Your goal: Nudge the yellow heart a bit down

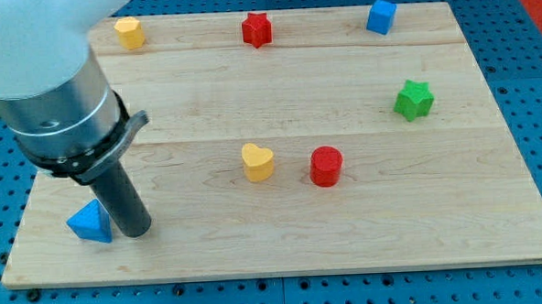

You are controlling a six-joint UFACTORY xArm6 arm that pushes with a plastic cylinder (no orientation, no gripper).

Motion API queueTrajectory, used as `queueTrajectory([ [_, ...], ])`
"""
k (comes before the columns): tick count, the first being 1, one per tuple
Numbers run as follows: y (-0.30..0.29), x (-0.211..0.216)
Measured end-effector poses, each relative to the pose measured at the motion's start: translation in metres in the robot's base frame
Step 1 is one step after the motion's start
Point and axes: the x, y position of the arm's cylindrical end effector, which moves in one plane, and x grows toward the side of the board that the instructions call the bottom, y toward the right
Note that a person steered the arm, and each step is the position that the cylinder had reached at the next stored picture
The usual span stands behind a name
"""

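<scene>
Contact is not yet made: the rod has no claw to release or clench, its tip (137,233) rests beside the blue triangle (90,222) at the desk's (495,243) lower left, well apart from the mid-desk yellow heart (258,161), which needs approaching from above.

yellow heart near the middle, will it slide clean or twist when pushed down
The yellow heart looks squat and flat-based, so it should slide, not tip. Its lobed top edge may make it twist under an off-centre push. My tip sits far off, beside the blue triangle.
</scene>
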Motion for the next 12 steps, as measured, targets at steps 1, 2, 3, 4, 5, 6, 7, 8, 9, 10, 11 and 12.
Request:
queueTrajectory([
  [1,0.021,-0.005],
  [2,0.034,-0.014],
  [3,0.036,-0.015],
  [4,0.036,-0.015],
  [5,0.036,-0.016],
  [6,0.036,-0.018],
  [7,0.036,-0.022],
  [8,0.035,-0.027],
  [9,0.032,-0.027],
  [10,0.032,-0.021],
  [11,0.047,-0.014],
  [12,0.056,-0.014],
])
